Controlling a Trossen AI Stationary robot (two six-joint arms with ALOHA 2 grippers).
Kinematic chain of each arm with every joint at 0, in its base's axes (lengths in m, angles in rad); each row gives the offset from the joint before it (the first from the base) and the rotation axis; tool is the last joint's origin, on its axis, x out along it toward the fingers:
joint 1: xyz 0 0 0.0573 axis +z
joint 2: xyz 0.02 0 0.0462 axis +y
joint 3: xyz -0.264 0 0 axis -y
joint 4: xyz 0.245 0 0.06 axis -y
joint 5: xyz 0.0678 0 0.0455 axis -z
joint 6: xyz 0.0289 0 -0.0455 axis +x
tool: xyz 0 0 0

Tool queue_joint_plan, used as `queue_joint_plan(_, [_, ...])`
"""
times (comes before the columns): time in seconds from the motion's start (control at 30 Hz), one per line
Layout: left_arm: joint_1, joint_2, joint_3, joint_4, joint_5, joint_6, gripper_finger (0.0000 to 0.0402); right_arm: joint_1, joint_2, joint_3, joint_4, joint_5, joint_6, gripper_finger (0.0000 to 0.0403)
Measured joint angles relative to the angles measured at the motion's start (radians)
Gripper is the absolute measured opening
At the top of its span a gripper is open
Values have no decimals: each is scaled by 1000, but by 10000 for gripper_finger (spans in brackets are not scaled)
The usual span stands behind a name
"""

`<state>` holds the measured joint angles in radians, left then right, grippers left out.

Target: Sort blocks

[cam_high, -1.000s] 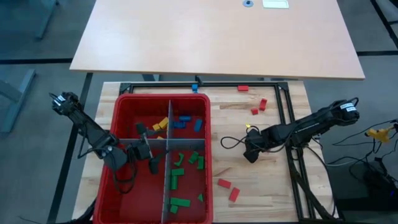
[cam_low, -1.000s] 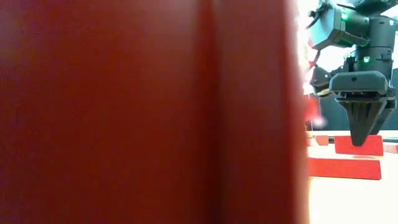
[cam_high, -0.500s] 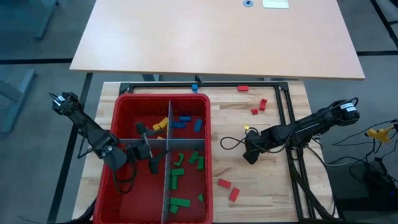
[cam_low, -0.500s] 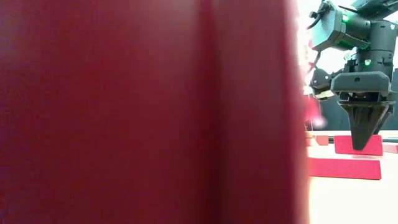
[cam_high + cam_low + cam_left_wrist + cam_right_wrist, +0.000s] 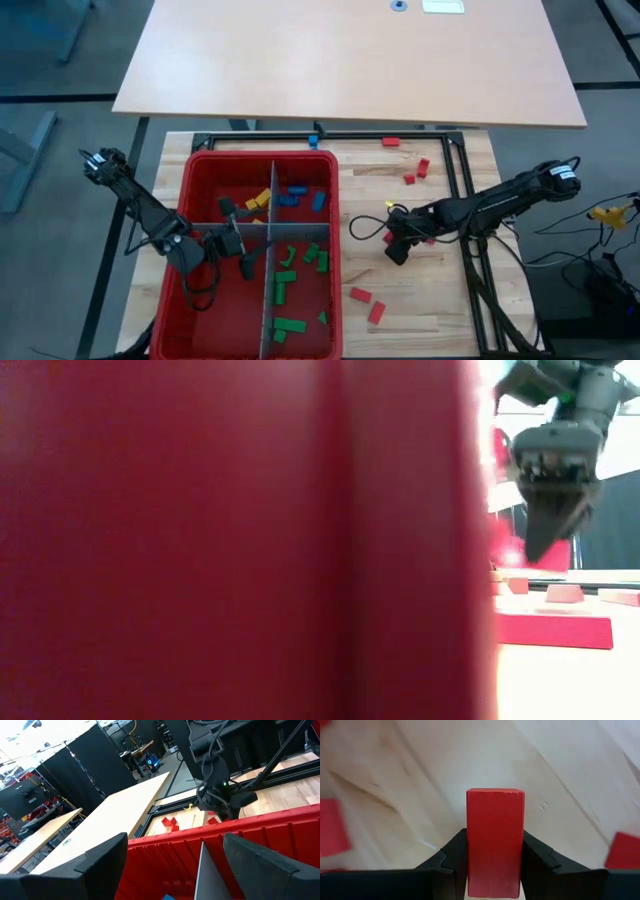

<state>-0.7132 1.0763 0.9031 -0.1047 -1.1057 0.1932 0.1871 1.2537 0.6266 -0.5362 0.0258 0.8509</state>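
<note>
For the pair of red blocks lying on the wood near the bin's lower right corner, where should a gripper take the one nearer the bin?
Likely from straight above, fingers closing across the red block's two long sides at mid-length. It lies flat on the table, and its neighbour sits apart, so both sides look free.

Eight red blocks [image 5: 360, 294] lie outside one bin [image 5: 200, 165].

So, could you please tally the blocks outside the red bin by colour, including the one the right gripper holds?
Red blocks lying on the table: 7
Red block held in the right gripper: 1
Blue block: 1
Yellow block: 1
Total: 10
</note>
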Motion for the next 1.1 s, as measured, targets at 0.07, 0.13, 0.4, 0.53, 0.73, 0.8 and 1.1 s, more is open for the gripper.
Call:
queue_joint_plan(0.07, [0,0,0,0,0,0,314,0,-15,26,-2,1,-12,111])
queue_joint_plan(0.13, [0,0,0,-1,0,7,314,0,-31,56,0,15,-31,111])
queue_joint_plan(0.4, [1,0,0,-4,0,34,314,0,-104,171,-1,98,-120,111])
queue_joint_plan(0.53, [5,0,0,-4,0,51,314,0,-137,216,7,128,-165,111])
queue_joint_plan(0.73, [36,19,0,9,0,92,314,0,-168,267,176,133,-269,111])
queue_joint_plan(0.8, [57,43,0,20,0,123,314,0,-168,293,234,133,-311,111])
queue_joint_plan(1.1, [161,190,-1,325,72,474,314,0,-118,393,421,121,-465,111])
